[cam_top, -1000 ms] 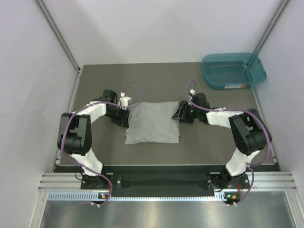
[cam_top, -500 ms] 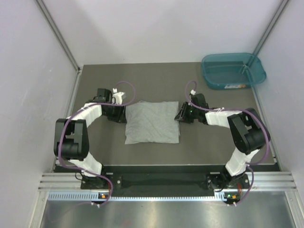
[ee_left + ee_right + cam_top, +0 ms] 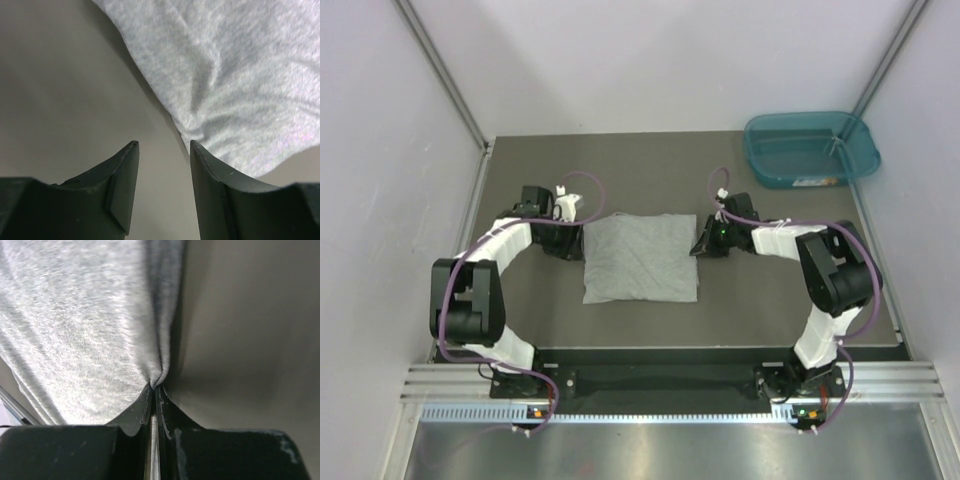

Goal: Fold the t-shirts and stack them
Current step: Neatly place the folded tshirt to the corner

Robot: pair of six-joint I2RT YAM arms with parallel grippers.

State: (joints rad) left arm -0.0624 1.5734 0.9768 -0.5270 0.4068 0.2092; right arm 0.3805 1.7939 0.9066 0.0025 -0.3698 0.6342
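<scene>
Folded grey t-shirt (image 3: 640, 258) mid-frame in top view. L gripper (image 3: 162, 150) fingers apart, empty, at shirt's left edge; R gripper (image 3: 156, 390) pinched closed on right edge fabric.

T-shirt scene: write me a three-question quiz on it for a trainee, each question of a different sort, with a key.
1. True or false: the left gripper is clamped on the t-shirt.
2. Where does the teal tub stand? A: at the far right corner of the table. B: on the t-shirt. C: between the arm bases.
3. Which gripper pinches the t-shirt's edge?
Key: 1 false, its jaws stand open beside the fabric. 2 A. 3 the right gripper, shut on a fold of the edge.
</scene>
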